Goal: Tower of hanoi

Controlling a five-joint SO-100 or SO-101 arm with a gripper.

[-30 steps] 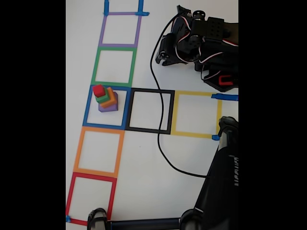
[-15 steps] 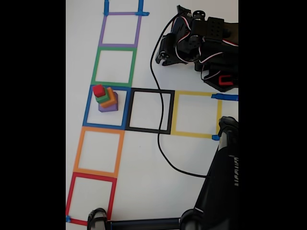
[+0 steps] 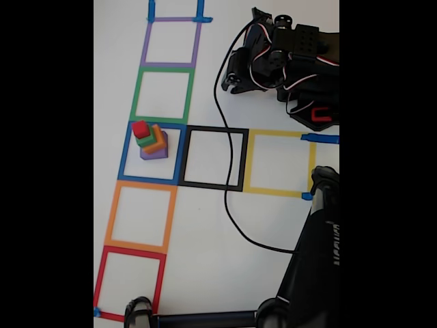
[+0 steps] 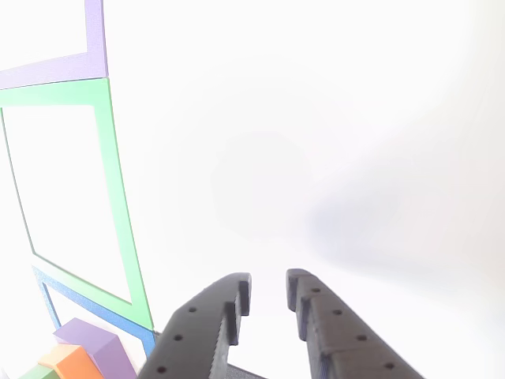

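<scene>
Four cubes stacked as one tower inside the blue tape square (image 3: 151, 153) in the fixed view: purple cube (image 3: 154, 152) at the bottom, orange cube (image 3: 158, 140) on it, green cube (image 3: 145, 141) next, red cube (image 3: 140, 129) on top. Stack upright, long axis vertical off the white table (image 3: 205, 225); in that view the upper cubes drawn toward the upper left of the purple base, so the tower reads as leaning that way, likely from camera angle. Cubes turned slightly against the tape edges, not squared to them. Tower set in the upper middle part of the blue square, touching no tape.

Green tape square (image 3: 162, 95) just above the blue one, purple tape square (image 3: 171, 42) above that; orange tape square (image 3: 138, 216) and red tape square (image 3: 129, 283) below; black tape square (image 3: 213, 158) and yellow tape square (image 3: 278, 162) to the right. Black cable (image 3: 229, 198) running across the black square.

Arm (image 3: 287, 65) folded at upper right, well apart from the tower. In the other view, gripper (image 4: 268, 288) low over bare table, two black fingers (image 4: 207, 328) slightly parted with a narrow gap between the tips, nothing between them. Purple and orange cubes at the lower left corner of that view, beside the left finger, apart from it.
</scene>
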